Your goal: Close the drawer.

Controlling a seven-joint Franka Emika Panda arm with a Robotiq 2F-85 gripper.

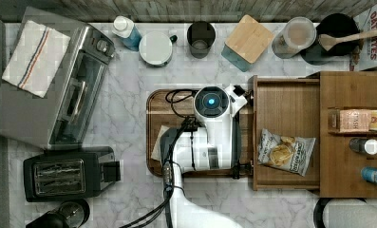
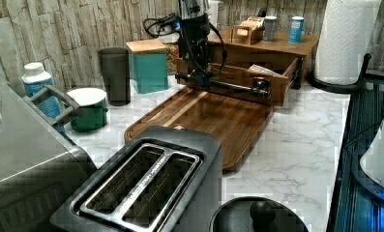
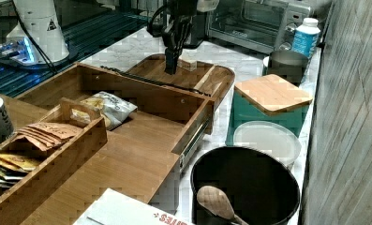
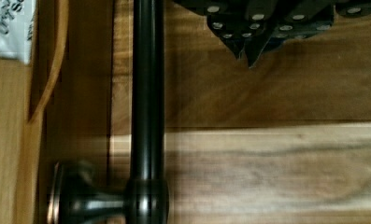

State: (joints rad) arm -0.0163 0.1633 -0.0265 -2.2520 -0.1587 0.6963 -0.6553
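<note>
Wooden drawer (image 1: pixel 286 109) stands open, chip bag (image 1: pixel 285 152) inside.

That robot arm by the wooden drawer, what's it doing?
The robot arm's gripper hangs over the darker wooden tray, just in front of the drawer and its long dark handle bar. The fingertips look pressed together and hold nothing. The drawer is pulled out of its cabinet, with a snack bag lying inside. Nothing has been pushed shut yet; the gripper seems lined up to push the drawer front.
</note>
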